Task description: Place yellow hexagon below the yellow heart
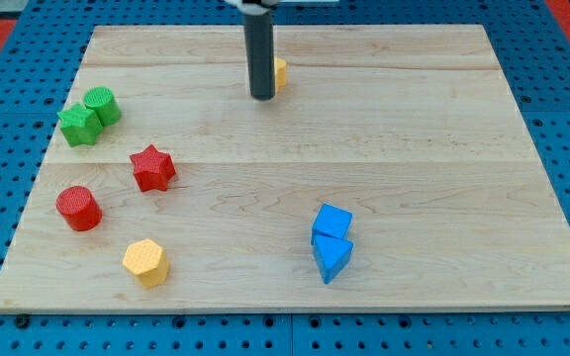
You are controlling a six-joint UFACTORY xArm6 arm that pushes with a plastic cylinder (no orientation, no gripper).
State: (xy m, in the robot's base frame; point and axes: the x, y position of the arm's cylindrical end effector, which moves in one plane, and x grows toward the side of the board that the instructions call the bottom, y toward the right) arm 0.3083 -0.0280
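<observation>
The yellow hexagon (146, 262) lies near the view's bottom left of the wooden board. A yellow block, mostly hidden behind my rod, shows only its right edge (280, 73) near the view's top centre; its shape cannot be made out. My tip (261, 96) rests on the board right at that block's left lower side, touching or nearly touching it. The tip is far from the yellow hexagon, up and to the right of it.
A green cylinder (101, 105) and green star (79, 125) sit together at the left. A red star (152, 167) and red cylinder (78, 208) lie below them. A blue cube (333, 222) and blue triangle (332, 257) touch at the lower right of centre.
</observation>
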